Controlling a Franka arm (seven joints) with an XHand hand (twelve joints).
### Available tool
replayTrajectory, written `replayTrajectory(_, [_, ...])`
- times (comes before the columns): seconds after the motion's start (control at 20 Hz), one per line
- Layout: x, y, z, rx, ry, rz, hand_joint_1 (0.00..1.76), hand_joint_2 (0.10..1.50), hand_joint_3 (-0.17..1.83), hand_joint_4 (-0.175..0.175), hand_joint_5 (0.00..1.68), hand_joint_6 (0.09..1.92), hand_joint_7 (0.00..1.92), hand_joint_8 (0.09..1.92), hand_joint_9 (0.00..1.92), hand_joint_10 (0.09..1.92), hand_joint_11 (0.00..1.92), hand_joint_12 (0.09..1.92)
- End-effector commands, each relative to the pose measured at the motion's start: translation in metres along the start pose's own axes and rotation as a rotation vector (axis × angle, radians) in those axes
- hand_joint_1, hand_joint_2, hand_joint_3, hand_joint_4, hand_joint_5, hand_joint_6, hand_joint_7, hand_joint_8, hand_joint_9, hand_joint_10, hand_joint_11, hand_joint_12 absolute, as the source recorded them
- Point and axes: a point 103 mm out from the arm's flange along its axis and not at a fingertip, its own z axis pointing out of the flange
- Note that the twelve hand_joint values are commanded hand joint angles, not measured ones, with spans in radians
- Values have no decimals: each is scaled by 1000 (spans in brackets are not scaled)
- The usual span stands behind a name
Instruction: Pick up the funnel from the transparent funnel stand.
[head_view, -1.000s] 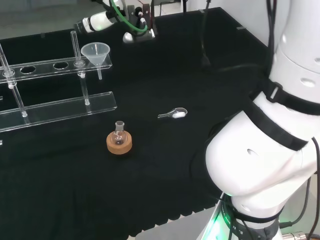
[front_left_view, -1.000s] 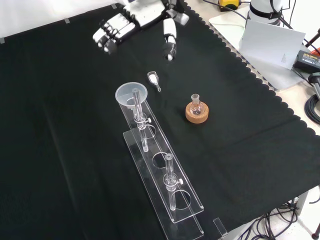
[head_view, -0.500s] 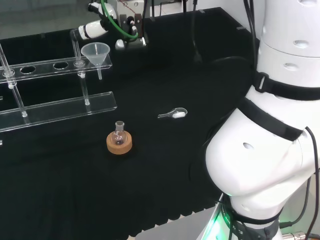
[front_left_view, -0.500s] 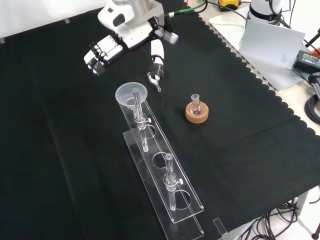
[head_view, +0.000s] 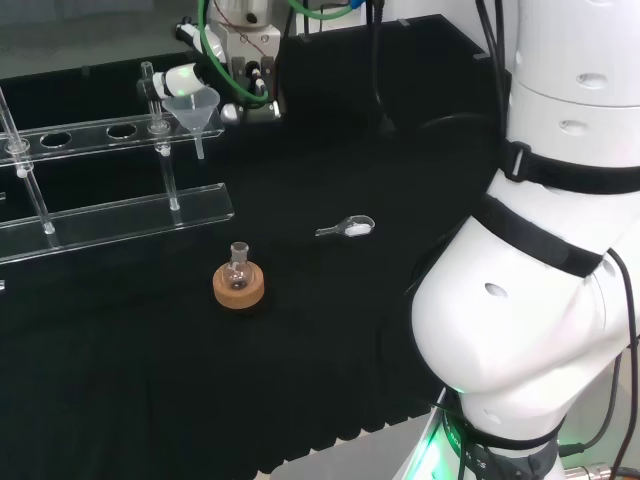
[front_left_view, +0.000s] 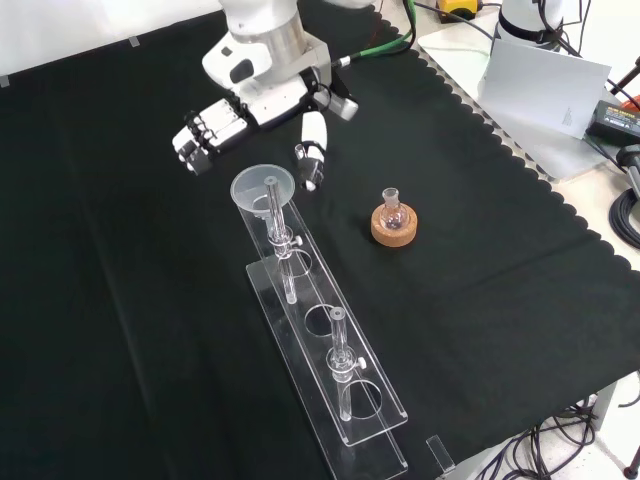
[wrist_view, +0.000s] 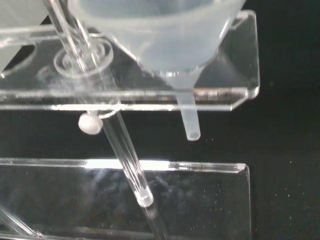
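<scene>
From the front, the long clear stand (front_left_view: 330, 350) runs slantwise down the cloth, two rods holding its upper shelf above the base plate so that anything dropped through a hole hangs free. The funnel (front_left_view: 263, 187) sits in the end hole nearest the arm, its cone resting on the shelf and its stem poking down through; I'd guess that end spot was chosen so the arm can reach it without crossing the rods. The wrist view bears this out: the cone is close and large, the stem (wrist_view: 189, 117) hangs clear below the shelf edge and stops short of the base plate, so a straight lift should free it. The hand (front_left_view: 255, 110) hovers just beyond the funnel, not touching it, fingers spread on one side of the rim and the thumb pointing down on the other, all fairly straight and holding nothing. To me that looks like the shape of a pinch about to happen, the gap lined up with the cone. The nearest rod stands just beside the cone, so the fingers will have little room there. Further right, a small flask (front_left_view: 392, 210) sits upright in its cork ring (front_left_view: 394, 229), well clear of the stand. In the head view a small scoop (head_view: 347, 228) lies on the cloth, right of the flask.
</scene>
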Motion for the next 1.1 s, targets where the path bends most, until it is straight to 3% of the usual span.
replayTrajectory(0.05, [2,5,22,40,-20,-7,283,664,100,29,0,87,0,87,0,87,36,87])
replayTrajectory(0.2, [1,8,29,56,-26,-7,290,683,60,28,0,87,0,87,0,87,27,111])
replayTrajectory(0.55, [3,12,39,78,-72,-28,373,718,-1,24,0,87,24,87,0,87,0,435])
replayTrajectory(0.75, [4,9,41,68,-95,-35,525,731,4,2,19,87,166,100,127,89,0,885])
replayTrajectory(1.0, [0,7,40,67,-89,-26,606,729,3,-3,205,87,309,391,174,608,0,1290])
replayTrajectory(1.1, [-1,7,39,53,-78,-27,625,732,5,-6,270,87,350,467,216,703,0,1378])
